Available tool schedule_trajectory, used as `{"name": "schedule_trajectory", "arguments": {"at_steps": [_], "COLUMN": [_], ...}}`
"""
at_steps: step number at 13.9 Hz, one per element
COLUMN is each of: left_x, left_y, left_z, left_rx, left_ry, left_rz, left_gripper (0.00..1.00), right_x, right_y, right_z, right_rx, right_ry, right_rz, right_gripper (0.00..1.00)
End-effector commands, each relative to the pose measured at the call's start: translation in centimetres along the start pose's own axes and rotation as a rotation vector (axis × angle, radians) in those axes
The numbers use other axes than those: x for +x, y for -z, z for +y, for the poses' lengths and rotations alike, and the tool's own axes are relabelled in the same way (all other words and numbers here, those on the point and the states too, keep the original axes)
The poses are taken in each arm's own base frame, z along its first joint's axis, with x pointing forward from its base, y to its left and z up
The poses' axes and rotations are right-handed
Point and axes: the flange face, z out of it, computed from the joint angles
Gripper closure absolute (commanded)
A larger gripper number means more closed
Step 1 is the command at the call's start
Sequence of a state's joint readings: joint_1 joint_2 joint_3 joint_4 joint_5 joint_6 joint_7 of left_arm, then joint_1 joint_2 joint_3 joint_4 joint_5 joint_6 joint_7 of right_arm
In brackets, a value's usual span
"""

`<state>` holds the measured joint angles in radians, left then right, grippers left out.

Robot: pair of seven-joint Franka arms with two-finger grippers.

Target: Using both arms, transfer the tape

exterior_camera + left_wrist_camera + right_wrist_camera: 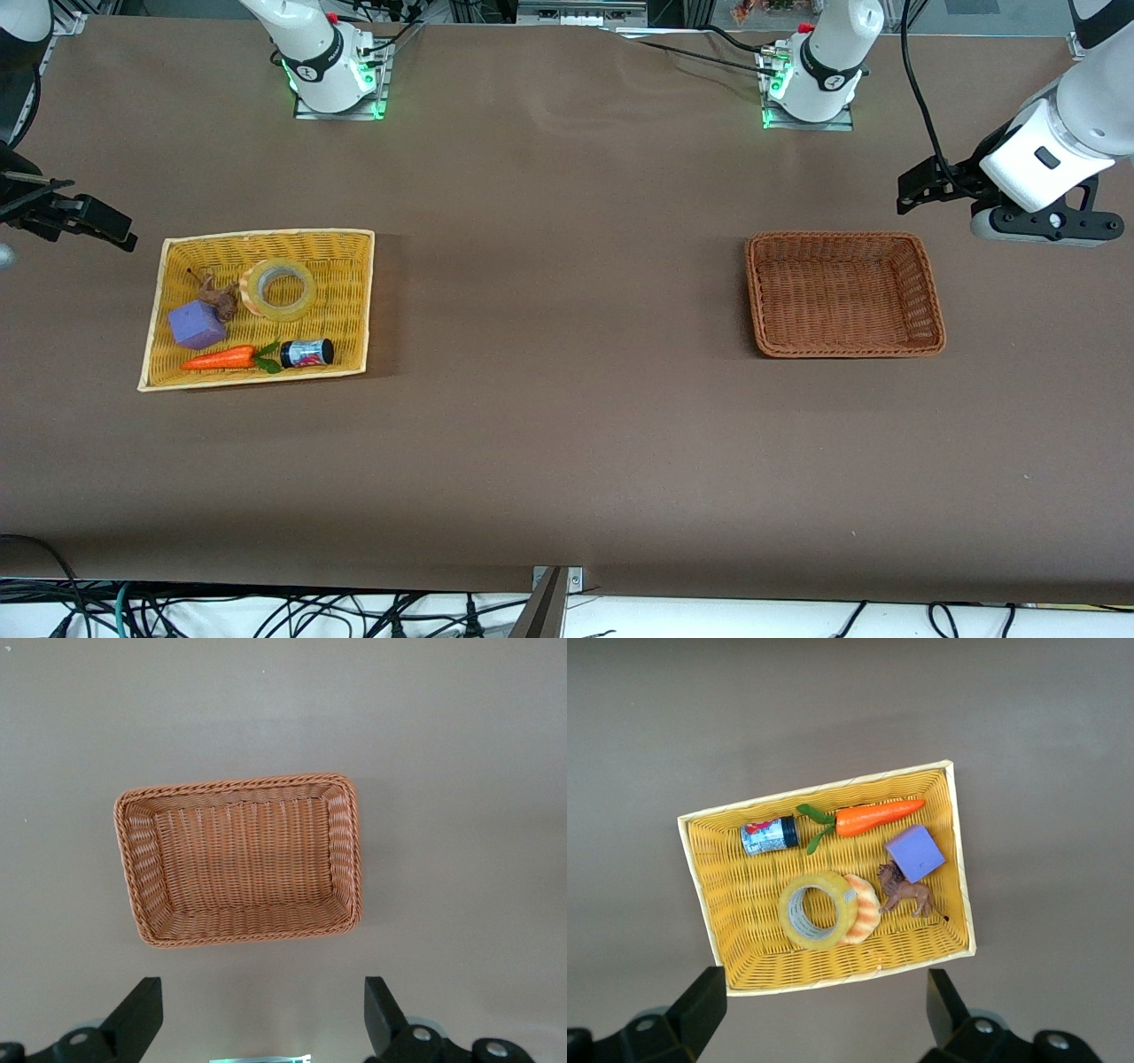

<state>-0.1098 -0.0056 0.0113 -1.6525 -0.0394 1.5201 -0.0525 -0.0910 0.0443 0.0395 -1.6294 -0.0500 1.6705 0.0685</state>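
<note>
The tape [252, 297], a yellowish translucent ring, lies flat in the yellow wicker basket [266, 235] toward the right arm's end of the table. In the right wrist view the tape [818, 942] leans against a striped croissant toy [868, 908]. My right gripper [84, 217] hangs open and empty over the bare table beside that basket; its own view shows it [824, 992] wide open. My left gripper [917, 186] hangs open and empty over the table beside the empty brown wicker basket [842, 237]. Its own view shows it [263, 1001] open, with the brown basket [235, 784] below.
The yellow basket [815, 793] also holds a purple cube [197, 324], a toy carrot [220, 358], a small dark jar [307, 353] and a brown toy animal [219, 297]. Brown tabletop stretches between the two baskets.
</note>
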Motion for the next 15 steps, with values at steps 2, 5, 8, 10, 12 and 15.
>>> {"name": "schedule_trajectory", "arguments": {"at_steps": [2,5,8,10,12,15], "left_x": [-0.4,-0.4,-0.4,-0.4,-0.4,-0.4], "left_y": [0.3,0.3,0.2,0.2,0.2,0.2], "left_z": [-0.2,-0.2,-0.2,-0.2,-0.2,-0.2], "left_rx": [0.003,0.003,0.003,0.003,0.003,0.003], "left_ry": [-0.005,-0.005,-0.004,-0.005,-0.003,-0.005], "left_rz": [0.012,0.012,0.009,0.010,0.011,0.009], "left_gripper": [0.00,0.00,0.00,0.00,0.00,0.00], "right_x": [0.3,0.2,0.2,0.2,0.2,0.3], "right_y": [0.6,0.8,0.6,0.5,0.4,0.2], "right_z": [0.2,-0.4,-0.8,-0.8,-0.8,-0.8], "right_rx": [0.001,-0.006,-0.012,-0.011,-0.011,-0.011], "right_ry": [0.004,0.020,0.016,0.014,0.019,0.025], "right_rz": [-0.002,0.000,-0.003,-0.006,-0.009,-0.012], "right_gripper": [0.00,0.00,0.00,0.00,0.00,0.00]}}
